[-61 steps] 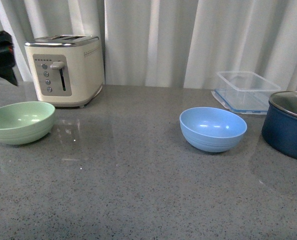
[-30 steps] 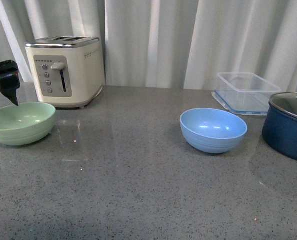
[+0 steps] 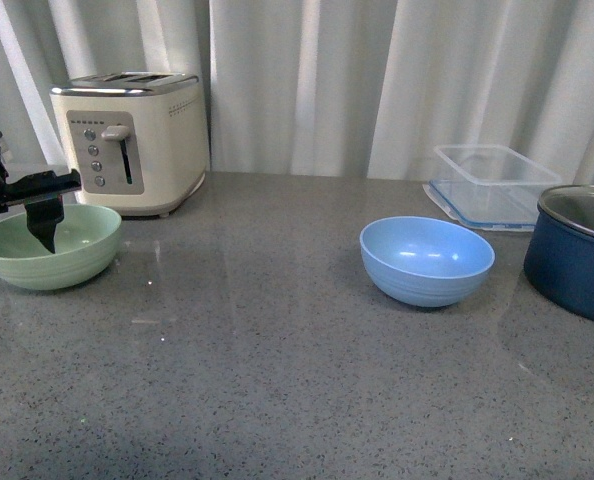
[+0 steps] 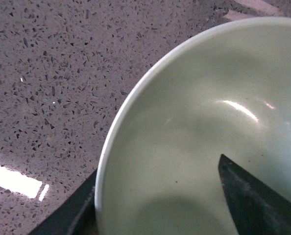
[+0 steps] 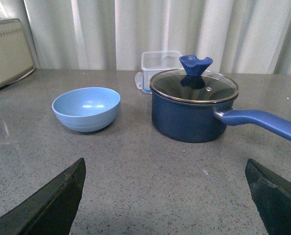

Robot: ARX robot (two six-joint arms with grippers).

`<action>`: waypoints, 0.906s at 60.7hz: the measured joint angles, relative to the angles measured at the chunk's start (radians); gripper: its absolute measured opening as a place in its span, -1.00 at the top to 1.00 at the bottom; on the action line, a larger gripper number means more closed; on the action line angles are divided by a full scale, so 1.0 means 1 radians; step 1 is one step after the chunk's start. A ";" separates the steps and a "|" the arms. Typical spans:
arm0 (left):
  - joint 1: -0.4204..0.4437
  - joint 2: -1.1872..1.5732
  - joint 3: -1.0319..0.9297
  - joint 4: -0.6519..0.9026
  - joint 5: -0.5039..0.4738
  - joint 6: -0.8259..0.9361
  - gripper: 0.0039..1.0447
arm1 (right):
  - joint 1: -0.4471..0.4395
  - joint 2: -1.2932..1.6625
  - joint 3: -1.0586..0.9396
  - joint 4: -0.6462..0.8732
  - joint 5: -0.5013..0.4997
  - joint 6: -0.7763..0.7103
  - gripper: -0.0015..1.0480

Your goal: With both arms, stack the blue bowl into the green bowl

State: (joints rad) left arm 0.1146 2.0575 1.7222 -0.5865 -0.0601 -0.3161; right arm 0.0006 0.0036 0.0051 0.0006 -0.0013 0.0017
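The pale green bowl (image 3: 67,255) rests on the grey counter at the far left. My left gripper (image 3: 19,225) is open and straddles its rim: one dark finger (image 3: 45,222) hangs inside the bowl, the other stays outside. The left wrist view shows the green bowl (image 4: 184,137) up close, with one fingertip (image 4: 253,200) over its inside and the other fingertip (image 4: 69,218) below the outer wall. The blue bowl (image 3: 427,258) stands upright right of centre, untouched. It also shows as the blue bowl (image 5: 85,108) in the right wrist view, well ahead of my open, empty right gripper (image 5: 167,200).
A cream toaster (image 3: 132,140) stands just behind the green bowl. A clear plastic container (image 3: 492,180) sits at the back right. A navy pot (image 5: 194,110) with a glass lid stands beside the blue bowl, its long handle (image 5: 263,120) sticking out sideways. White curtains close the back.
My left gripper came down and rightward from beside the toaster until it straddled the green bowl's rim. The green bowl shifted slightly right. The blue bowl did not move.
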 joint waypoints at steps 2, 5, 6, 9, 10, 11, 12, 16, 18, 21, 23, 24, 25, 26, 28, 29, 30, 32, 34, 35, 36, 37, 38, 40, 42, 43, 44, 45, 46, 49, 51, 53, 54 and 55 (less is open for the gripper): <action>-0.001 0.002 0.003 -0.004 0.000 0.000 -0.08 | 0.000 0.000 0.000 0.000 0.000 0.000 -0.81; -0.001 0.003 0.006 -0.010 0.001 0.004 0.05 | 0.000 0.000 0.000 0.000 0.000 0.000 -0.81; -0.001 0.004 0.008 -0.013 0.003 0.004 0.12 | 0.000 0.000 0.000 0.000 0.000 0.000 -0.81; -0.001 0.005 0.015 -0.019 0.004 0.007 0.26 | 0.000 0.000 0.000 0.000 0.000 0.000 -0.81; -0.001 0.005 0.016 -0.020 0.005 0.008 0.29 | 0.000 0.000 0.000 0.000 0.000 0.000 -0.81; -0.001 0.005 0.019 -0.022 0.007 0.008 0.36 | 0.000 0.000 0.000 0.000 0.000 0.000 -0.81; -0.001 0.005 0.020 -0.023 0.008 0.009 0.40 | 0.000 0.000 0.000 0.000 0.000 0.000 -0.81; -0.001 0.005 0.027 -0.027 0.008 0.015 0.60 | 0.000 0.000 0.000 0.000 0.000 0.000 -0.81; -0.001 0.005 0.029 -0.029 0.010 0.017 0.67 | 0.000 0.000 0.000 0.000 0.000 0.000 -0.81; -0.001 0.005 0.031 -0.032 0.019 0.021 0.84 | 0.000 0.000 0.000 0.000 0.000 0.000 -0.81; -0.002 0.003 0.031 -0.034 0.024 0.026 0.90 | 0.000 0.000 0.000 0.000 0.000 0.000 -0.81; -0.003 0.002 0.031 -0.036 0.031 0.025 0.95 | 0.000 0.000 0.000 0.000 0.000 0.000 -0.81; -0.004 0.002 0.031 -0.037 0.034 0.026 0.95 | 0.000 0.000 0.000 0.000 0.000 0.000 -0.81; -0.006 -0.002 0.031 -0.038 0.042 0.028 0.94 | 0.000 0.000 0.000 0.000 0.000 0.000 -0.81; -0.009 -0.006 0.031 -0.040 0.060 0.030 0.94 | 0.000 0.000 0.000 0.000 0.000 0.000 -0.81; -0.010 -0.008 0.031 -0.042 0.063 0.032 0.94 | 0.000 0.000 0.000 0.000 0.000 0.000 -0.81; -0.012 -0.010 0.031 -0.043 0.062 0.034 0.94 | 0.000 0.000 0.000 0.000 0.000 0.000 -0.81; -0.018 -0.020 0.030 -0.043 0.068 0.034 0.94 | 0.000 0.000 0.000 0.000 0.000 0.000 -0.81; -0.023 -0.031 0.027 -0.043 0.084 0.035 0.94 | 0.000 0.000 0.000 0.000 0.000 0.000 -0.81; -0.028 -0.040 0.025 -0.043 0.090 0.039 0.94 | 0.000 0.000 0.000 0.000 0.000 0.000 -0.81; -0.034 -0.050 0.022 -0.043 0.096 0.042 0.94 | 0.000 0.000 0.000 0.000 0.000 0.000 -0.81; -0.039 -0.061 0.019 -0.043 0.100 0.043 0.94 | 0.000 0.000 0.000 0.000 0.000 0.000 -0.81; -0.042 -0.067 0.018 -0.043 0.106 0.043 0.94 | 0.000 0.000 0.000 0.000 0.000 0.000 -0.81; -0.053 -0.083 0.017 -0.044 0.111 0.047 0.94 | 0.000 0.000 0.000 0.000 0.000 0.000 -0.81; -0.064 -0.099 0.017 -0.044 0.118 0.049 0.94 | 0.000 0.000 0.000 0.000 0.000 0.000 -0.81; -0.072 -0.109 0.017 -0.045 0.121 0.048 0.94 | 0.000 0.000 0.000 0.000 0.000 0.000 -0.81; -0.077 -0.113 0.017 -0.046 0.121 0.049 0.94 | 0.000 0.000 0.000 0.000 0.000 0.000 -0.81; -0.087 -0.123 0.017 -0.047 0.121 0.050 0.94 | 0.000 0.000 0.000 0.000 0.000 0.000 -0.81; -0.092 -0.126 0.017 -0.048 0.122 0.050 0.94 | 0.000 0.000 0.000 0.000 0.000 0.000 -0.81; -0.119 -0.141 0.021 -0.048 0.127 0.051 0.94 | 0.000 0.000 0.000 0.000 0.000 0.000 -0.81; -0.137 -0.143 0.026 -0.049 0.126 0.053 0.94 | 0.000 0.000 0.000 0.000 0.000 0.000 -0.81; -0.161 -0.143 0.035 -0.050 0.131 0.053 0.94 | 0.000 0.000 0.000 0.000 0.000 0.000 -0.81; -0.174 -0.143 0.039 -0.050 0.130 0.053 0.94 | 0.000 0.000 0.000 0.000 0.000 0.000 -0.81; -0.185 -0.140 0.043 -0.051 0.131 0.053 0.94 | 0.000 0.000 0.000 0.000 0.000 0.000 -0.81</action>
State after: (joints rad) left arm -0.0708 1.9175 1.7649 -0.6380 0.0708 -0.2626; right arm 0.0006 0.0036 0.0051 0.0006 -0.0013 0.0017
